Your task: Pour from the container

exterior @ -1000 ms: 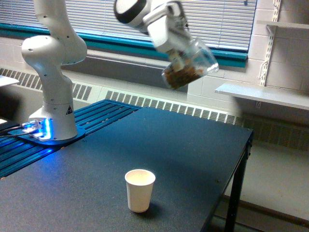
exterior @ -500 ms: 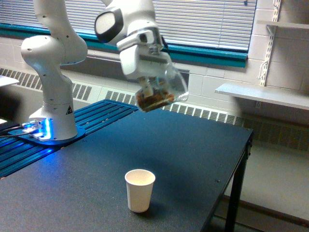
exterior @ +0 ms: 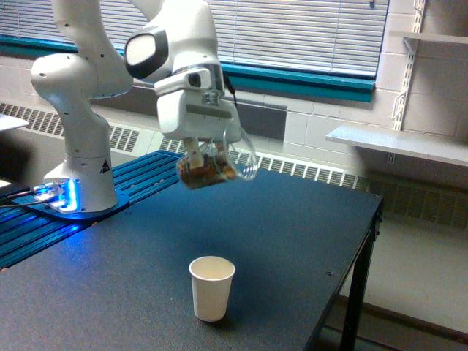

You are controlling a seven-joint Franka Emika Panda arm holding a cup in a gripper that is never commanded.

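Exterior view: end effector (exterior: pixel 207 148), clamped on the tilted container (exterior: pixel 214 165), has swung down-left toward the paper cup (exterior: pixel 212 287) — pour approaching, nothing spilled yet.

The arm (exterior: pixel 80 95) has a smooth, glossy white plastic shell, with a shiny black patch near the wrist. The gripper (exterior: pixel 207 157) holds a clear, glossy plastic jar (exterior: pixel 216 164) with rough brown bits showing through its wall. The table (exterior: pixel 292 241) top is dark, matt and finely speckled. The cup (exterior: pixel 212 287) looks like matt white paper.
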